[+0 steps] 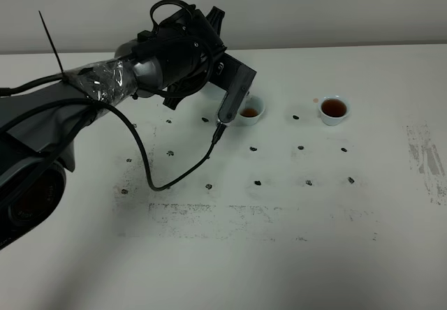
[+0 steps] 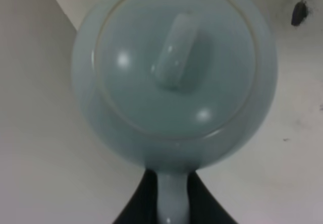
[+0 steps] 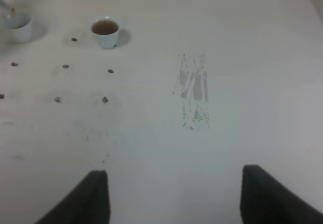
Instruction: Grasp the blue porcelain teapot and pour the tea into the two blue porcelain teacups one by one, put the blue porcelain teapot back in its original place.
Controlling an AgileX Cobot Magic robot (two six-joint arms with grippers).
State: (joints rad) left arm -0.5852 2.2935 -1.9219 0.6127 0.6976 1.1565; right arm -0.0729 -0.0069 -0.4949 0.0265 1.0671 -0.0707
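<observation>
- The white table [image 1: 279, 254] bears both cups in the upper centre of the exterior high view, within reach of one arm.
- The left arm [image 1: 126, 79] reaches in from the left edge to upper centre, so its wrist hides the pot there.
- The blue porcelain teapot [image 2: 174, 72] hangs by its loop handle just left of the nearer cup. The left gripper [image 2: 171, 193] is clamped tight on that handle for pouring control.
- The right gripper [image 3: 174, 176] idles with its jaws spread and empty.
- The two blue porcelain teacups [image 1: 249, 111] [image 1: 334, 107] both hold tea, so returning the pot likely remains.
</observation>
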